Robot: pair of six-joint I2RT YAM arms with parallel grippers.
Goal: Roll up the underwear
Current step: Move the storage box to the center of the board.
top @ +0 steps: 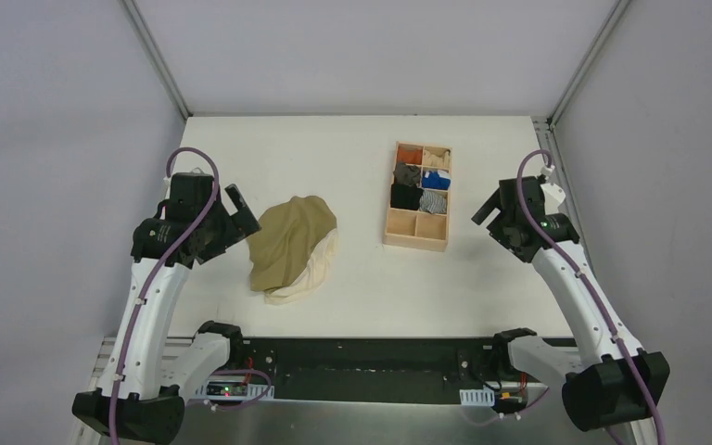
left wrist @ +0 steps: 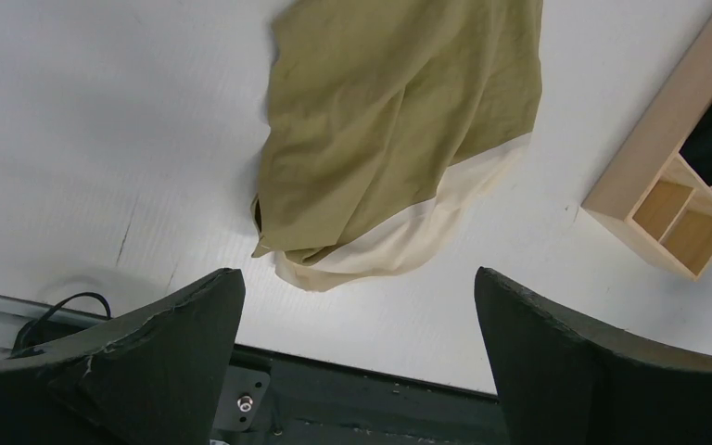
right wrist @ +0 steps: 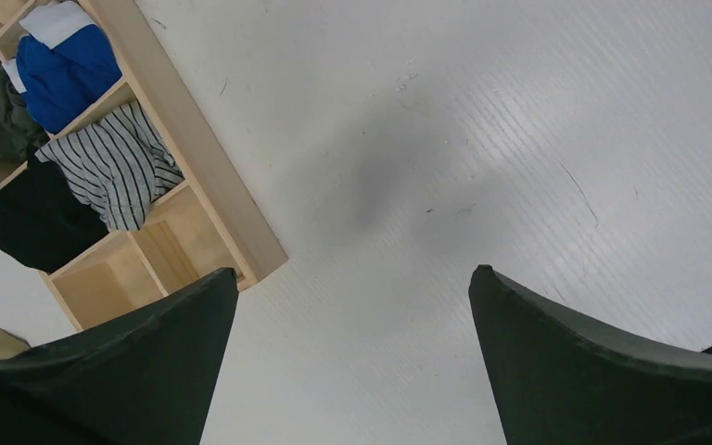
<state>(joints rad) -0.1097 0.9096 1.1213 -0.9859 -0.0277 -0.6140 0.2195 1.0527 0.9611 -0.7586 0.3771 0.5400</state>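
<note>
The underwear [top: 289, 243] is an olive-khaki crumpled heap with a cream band along its near right edge, lying left of the table's middle. It also shows in the left wrist view [left wrist: 389, 130], ahead of the jaws. My left gripper [top: 241, 211] hangs just left of the heap, raised above the table; it is open and empty [left wrist: 360, 287]. My right gripper [top: 488, 209] is open and empty [right wrist: 352, 287], raised over bare table just right of the wooden box.
A wooden compartment box [top: 419, 197] stands right of centre with small orange, grey, blue, black and striped bundles; its two nearest cells are empty. It shows in the right wrist view [right wrist: 195, 158] and the left wrist view [left wrist: 667, 176]. The table's near edge [left wrist: 352, 357] is close.
</note>
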